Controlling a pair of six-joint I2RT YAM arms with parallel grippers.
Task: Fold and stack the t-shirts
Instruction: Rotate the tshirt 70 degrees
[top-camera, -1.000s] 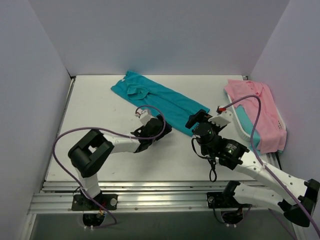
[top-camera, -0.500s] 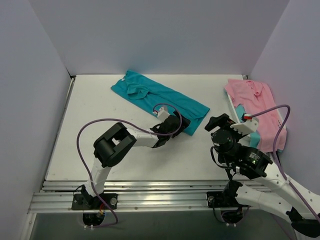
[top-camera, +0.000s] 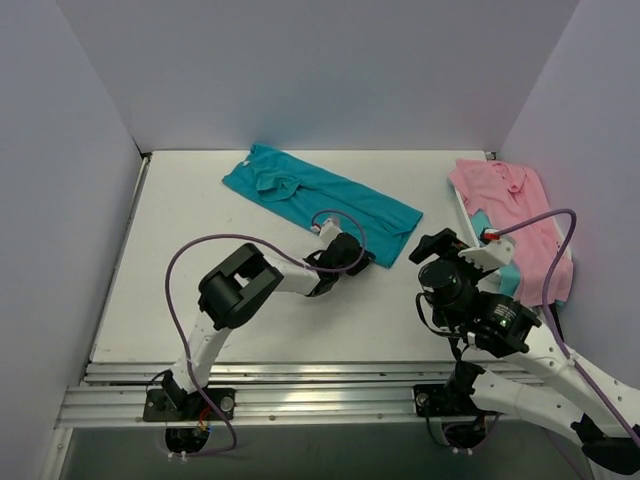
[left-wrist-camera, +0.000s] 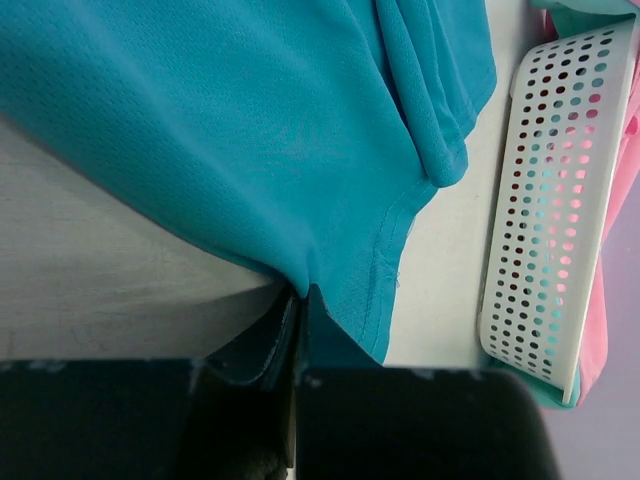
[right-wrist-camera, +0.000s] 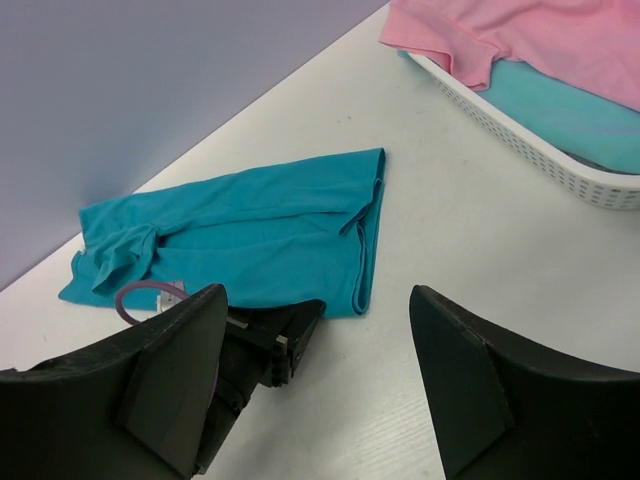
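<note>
A teal t-shirt (top-camera: 330, 195) lies folded into a long strip, running diagonally across the back of the table. My left gripper (top-camera: 362, 258) is at its near right end, shut on the hem; in the left wrist view the jaws pinch the teal fabric (left-wrist-camera: 300, 295) between them. To the right of the strip, my right gripper (top-camera: 437, 243) hovers open, its fingers (right-wrist-camera: 170, 380) wide apart and holding nothing. A pink collared t-shirt (top-camera: 505, 190) drapes over a basket, with another teal t-shirt (right-wrist-camera: 570, 110) under it.
The white perforated basket (left-wrist-camera: 550, 200) stands at the table's right edge against the wall. Grey walls close in the back and both sides. A purple cable (top-camera: 190, 260) loops from the left arm over the table.
My left gripper slid right along the strip's near edge to its right end and shut on the hem. The right arm pulled back to the right, away from the shirt.
</note>
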